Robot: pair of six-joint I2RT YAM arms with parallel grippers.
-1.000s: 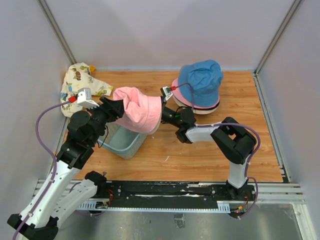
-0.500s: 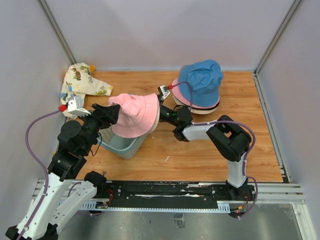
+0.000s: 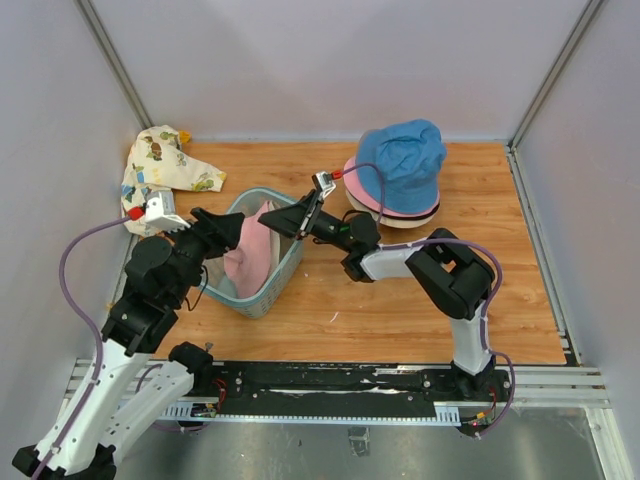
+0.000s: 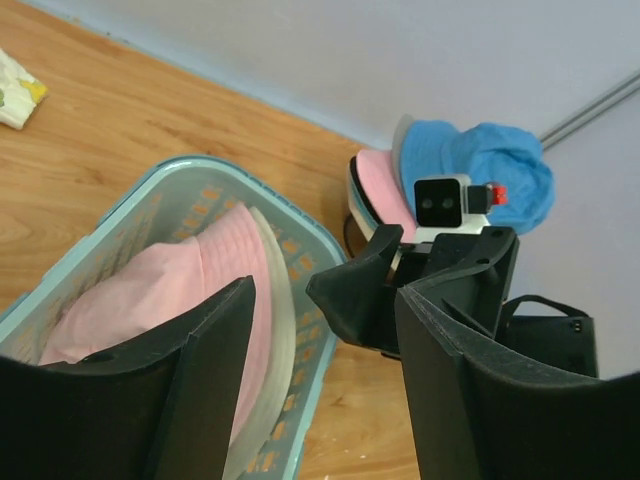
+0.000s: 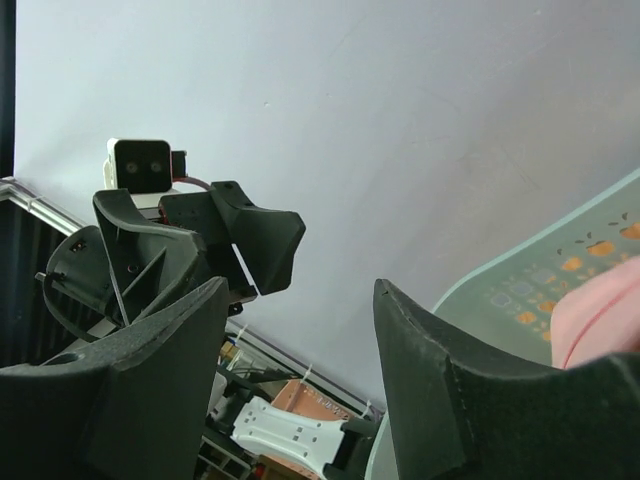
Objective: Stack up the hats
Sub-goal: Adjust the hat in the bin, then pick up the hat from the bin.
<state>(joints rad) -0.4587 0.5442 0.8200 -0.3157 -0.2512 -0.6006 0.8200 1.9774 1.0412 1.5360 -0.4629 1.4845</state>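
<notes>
The pink hat [image 3: 250, 262], lifted between both grippers a second earlier, had dropped into the basket [image 3: 262, 300]. The left gripper [image 3: 238, 232] and right gripper [image 3: 280, 221] hung just above it, jaws apart and empty, facing each other.

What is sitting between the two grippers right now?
In the top view, the pink hat, slumped inside the mesh basket, lies between the open left gripper and the open right gripper.
</notes>
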